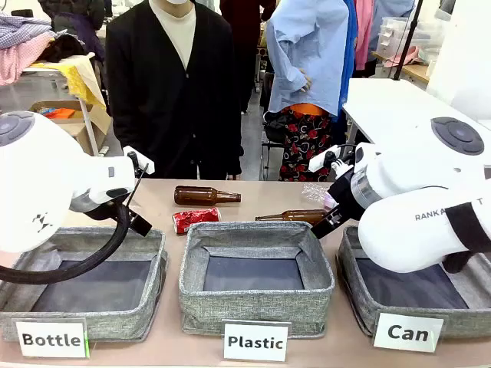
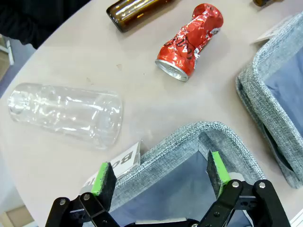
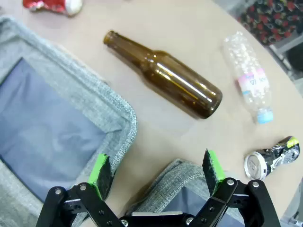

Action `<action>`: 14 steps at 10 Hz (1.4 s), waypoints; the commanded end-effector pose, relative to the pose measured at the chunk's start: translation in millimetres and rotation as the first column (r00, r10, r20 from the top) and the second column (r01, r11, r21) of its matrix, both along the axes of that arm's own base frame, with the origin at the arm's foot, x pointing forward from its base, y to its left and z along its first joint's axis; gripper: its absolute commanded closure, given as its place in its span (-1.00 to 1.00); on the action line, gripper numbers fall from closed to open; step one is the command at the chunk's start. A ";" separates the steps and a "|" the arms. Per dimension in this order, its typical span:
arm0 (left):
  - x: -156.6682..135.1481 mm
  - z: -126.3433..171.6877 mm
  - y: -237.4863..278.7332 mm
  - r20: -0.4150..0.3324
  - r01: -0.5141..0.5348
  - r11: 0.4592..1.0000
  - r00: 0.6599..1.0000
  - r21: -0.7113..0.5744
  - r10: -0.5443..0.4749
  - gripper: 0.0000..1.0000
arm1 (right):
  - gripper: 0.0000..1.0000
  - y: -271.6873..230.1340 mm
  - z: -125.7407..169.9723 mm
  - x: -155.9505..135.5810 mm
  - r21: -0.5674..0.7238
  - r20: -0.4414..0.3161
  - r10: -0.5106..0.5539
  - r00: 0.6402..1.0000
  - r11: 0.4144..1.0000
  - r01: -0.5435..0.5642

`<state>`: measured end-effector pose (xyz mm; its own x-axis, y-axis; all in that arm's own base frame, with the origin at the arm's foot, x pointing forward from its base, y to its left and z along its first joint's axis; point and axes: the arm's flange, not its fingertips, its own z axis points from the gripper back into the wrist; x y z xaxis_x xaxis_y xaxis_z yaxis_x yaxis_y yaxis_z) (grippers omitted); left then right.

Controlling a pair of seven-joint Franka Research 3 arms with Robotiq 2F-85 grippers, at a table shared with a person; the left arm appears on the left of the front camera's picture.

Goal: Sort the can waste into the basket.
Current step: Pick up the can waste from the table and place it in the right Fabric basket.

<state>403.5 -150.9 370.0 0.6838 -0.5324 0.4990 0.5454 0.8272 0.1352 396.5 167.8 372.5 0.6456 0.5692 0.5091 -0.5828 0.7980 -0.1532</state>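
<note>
We are starting nearest, at the right hand (image 3: pixel 156 172) in the right wrist view. Its fingers are spread wide with nothing between the green pads, and it is hanging over a corner of the Can basket (image 1: pixel 354 295).

Just past that corner, at the lower right of the frame, the dark can (image 3: pixel 272 156) is lying on its side on the worktop. Its silver top is facing lower left and its long axis is climbing toward the right edge. It is off to the side of the open fingers, not between them, so we are judging that a sideways shift and a roll of the wrist across that axis are needed. The right hand is clearly the nearer one.

In the left wrist view, the left hand (image 2: pixel 160 175) is released too, gripping nothing and hovering above the Bottle basket (image 2: pixel 189 137). Beyond that rim, in the upper middle of the frame, the crushed red can (image 2: pixel 189 40) is lying on its side. Its round end is pointing down-left and its body is slanting up-right. The left hand is closer to this one, though the Can basket is sitting at the far right of the front view.

Farther out, a brown bottle (image 3: pixel 165 75) and a clear plastic bottle (image 3: pixel 248 78) are lying on the worktop.
</note>
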 end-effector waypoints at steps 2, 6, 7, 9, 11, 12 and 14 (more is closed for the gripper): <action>0.0 0.0 0.0 0.000 0.000 1.000 1.000 0.000 0.000 -1.00 | -1.00 0.0 0.0 0.0 0.000 0.000 0.000 1.000 1.000 0.000; 0.0 0.0 0.0 0.000 0.000 1.000 1.000 0.000 0.000 -1.00 | -1.00 0.0 0.0 0.0 0.000 0.000 0.000 1.000 1.000 0.000; 0.0 0.0 0.0 0.000 0.000 1.000 1.000 0.000 0.000 -1.00 | -1.00 0.0 0.0 0.0 0.000 0.000 0.000 1.000 1.000 0.000; 0.0 0.0 0.0 0.000 0.000 1.000 1.000 0.000 0.000 -1.00 | -1.00 0.0 0.0 0.0 0.000 0.000 0.000 1.000 1.000 0.000; 0.0 0.0 0.0 0.000 0.000 1.000 1.000 0.000 0.000 -1.00 | -1.00 0.0 0.0 0.0 0.000 0.000 0.000 1.000 1.000 0.000; 0.0 0.0 0.0 0.000 0.000 1.000 1.000 0.000 0.000 -1.00 | -1.00 0.0 0.0 0.0 0.000 0.000 0.000 1.000 1.000 0.000; 0.0 0.0 0.0 0.000 0.000 1.000 1.000 0.000 0.000 -1.00 | -1.00 0.0 0.0 0.0 0.000 0.000 0.000 1.000 1.000 0.000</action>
